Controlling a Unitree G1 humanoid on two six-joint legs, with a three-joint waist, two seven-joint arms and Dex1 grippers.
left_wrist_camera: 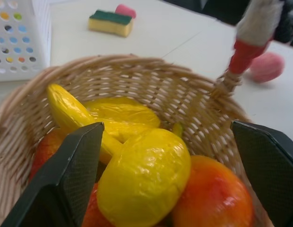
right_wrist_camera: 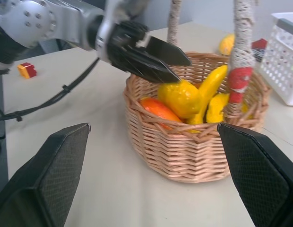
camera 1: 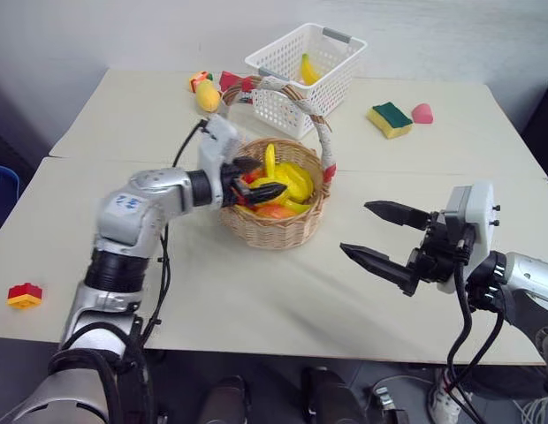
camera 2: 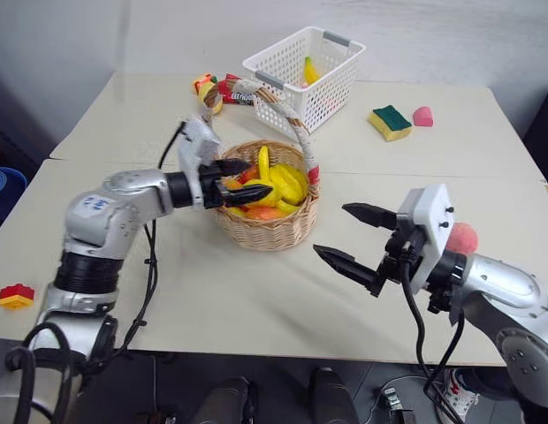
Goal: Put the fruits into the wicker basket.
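Left hand (camera 1: 254, 180) hangs spread and empty over the rim of the round tan wicker basket (camera 1: 274, 225), above a yellow lemon (left_wrist_camera: 144, 182) lying among the fruit inside, probably just dropped. Right hand (camera 1: 376, 234) waits spread and empty above the beige desk (camera 1: 256, 300), right of the basket. Pink-red peach (camera 2: 462, 238) sits further right, likely next.
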